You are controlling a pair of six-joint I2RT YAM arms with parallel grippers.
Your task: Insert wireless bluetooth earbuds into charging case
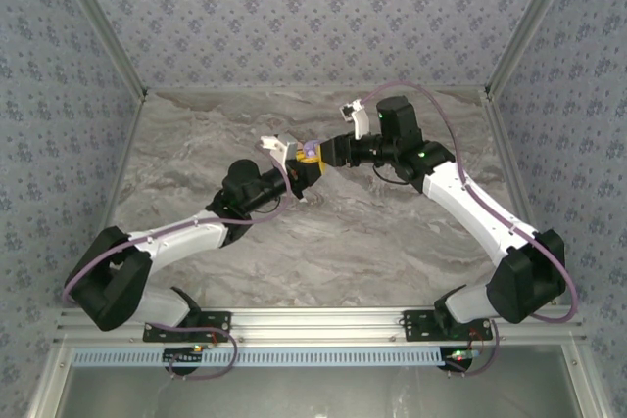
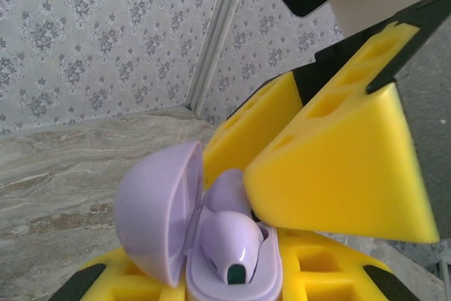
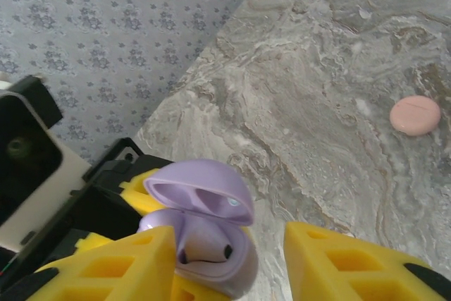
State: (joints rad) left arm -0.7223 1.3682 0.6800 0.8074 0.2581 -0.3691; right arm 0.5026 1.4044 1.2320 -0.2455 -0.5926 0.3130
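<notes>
Two arms met above the middle of the marble table (image 1: 411, 242) when I looked from overhead. The left gripper (image 1: 300, 167) was clamped on the lilac charging case (image 1: 312, 152) and held it up off the surface, I'd guess so that the right gripper (image 1: 331, 154), just beside it, could work at the opening from the other side. Bare marble lay all round them and the papered walls stood well apart, so either arm had room to back away. From the left wrist, the case sat low between that arm's own yellow fingers (image 2: 352, 273). Its lid (image 2: 151, 209) was swung open to the left and one of the earbuds (image 2: 229, 248) was seated in its well, glossy end up. A rounded lilac shape behind it may have been the second, though I couldn't tell. The right arm's yellow fingers (image 2: 338, 167) hung close over the open mouth, which left little clearance there. From the right wrist, its two fingers (image 3: 317, 241) stood apart with nothing pinched between them, and the open case (image 3: 211, 244) sat below the gap with the earbud down inside. A pink disc (image 3: 416, 114) lay well off on the marble, and the table's far edge met the wall beyond it.
</notes>
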